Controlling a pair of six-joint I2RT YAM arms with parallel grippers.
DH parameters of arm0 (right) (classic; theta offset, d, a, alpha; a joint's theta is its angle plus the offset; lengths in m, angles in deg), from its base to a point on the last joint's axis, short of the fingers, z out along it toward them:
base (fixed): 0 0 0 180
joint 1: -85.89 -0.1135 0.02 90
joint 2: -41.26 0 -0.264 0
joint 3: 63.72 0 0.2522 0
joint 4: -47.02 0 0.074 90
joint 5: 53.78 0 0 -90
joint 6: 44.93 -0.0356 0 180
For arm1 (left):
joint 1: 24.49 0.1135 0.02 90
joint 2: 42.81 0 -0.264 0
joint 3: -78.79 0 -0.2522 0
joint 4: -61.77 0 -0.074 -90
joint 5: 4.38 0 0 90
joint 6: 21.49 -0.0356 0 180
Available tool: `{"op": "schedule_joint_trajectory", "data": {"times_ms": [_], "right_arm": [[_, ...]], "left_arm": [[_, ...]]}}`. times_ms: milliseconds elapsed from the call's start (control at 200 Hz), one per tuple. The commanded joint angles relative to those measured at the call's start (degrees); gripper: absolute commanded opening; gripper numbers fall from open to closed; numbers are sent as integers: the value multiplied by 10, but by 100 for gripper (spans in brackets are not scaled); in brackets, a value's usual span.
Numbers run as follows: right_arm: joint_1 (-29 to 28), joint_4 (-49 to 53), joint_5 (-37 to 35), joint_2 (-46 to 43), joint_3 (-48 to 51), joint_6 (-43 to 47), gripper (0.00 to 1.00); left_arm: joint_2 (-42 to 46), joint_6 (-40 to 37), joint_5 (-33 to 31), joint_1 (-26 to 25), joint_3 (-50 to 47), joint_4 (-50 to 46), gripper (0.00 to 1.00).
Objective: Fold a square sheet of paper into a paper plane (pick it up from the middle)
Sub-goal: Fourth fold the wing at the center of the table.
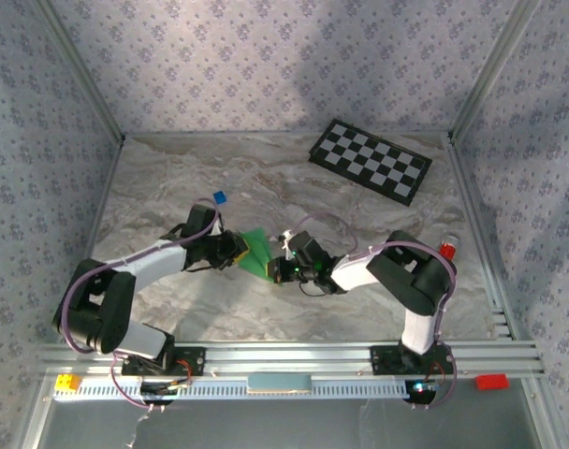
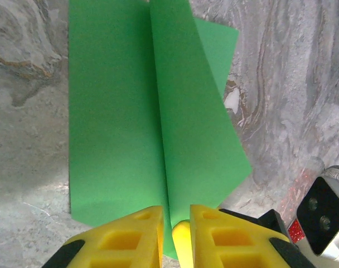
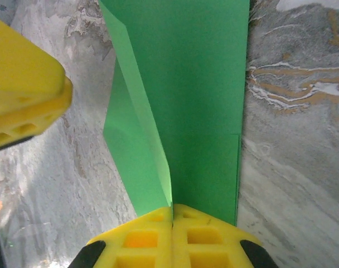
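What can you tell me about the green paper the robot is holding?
The thin bright green sheet of paper is plain and smooth. A long fold stands up along its middle, with flaps sloping down on both sides. It lies over the grey marbled table, between the two arms. The right yellow-fingered gripper is shut on one end. The left yellow-fingered gripper hovers clear of the fold, with a small gap showing.

The square sheet of paper reads as thin matt green paper, smooth between its sharp creases, and the left gripper's fingers are yellow moulded plastic with a dull sheen. Under it the table wears a marbled grey covering, flat and matt, slightly wrinkled like cloth, while the rails along the near edge are brushed bare metal.
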Motion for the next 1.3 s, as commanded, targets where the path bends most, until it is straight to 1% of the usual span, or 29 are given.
{"op": "schedule_joint_trajectory", "data": {"times_ms": [0,265,415,595,720,1054,1294], "right_arm": [[5,11,35,20,-7,-34,1],[14,4,54,29,-7,-56,0],[18,-3,62,34,-6,-67,0],[23,-9,73,43,-9,-78,0],[25,-21,81,50,-8,-86,0],[33,-43,88,63,4,-113,0],[38,-29,94,71,1,-126,0]], "left_arm": [[-12,-13,25,3,18,18,18],[-49,-22,36,2,35,24,15],[-66,-17,67,1,40,53,13],[-85,-10,80,0,49,71,13],[-107,-10,89,0,58,77,11],[-138,-14,88,-4,68,83,9],[-147,-19,86,-5,70,80,10]]}}
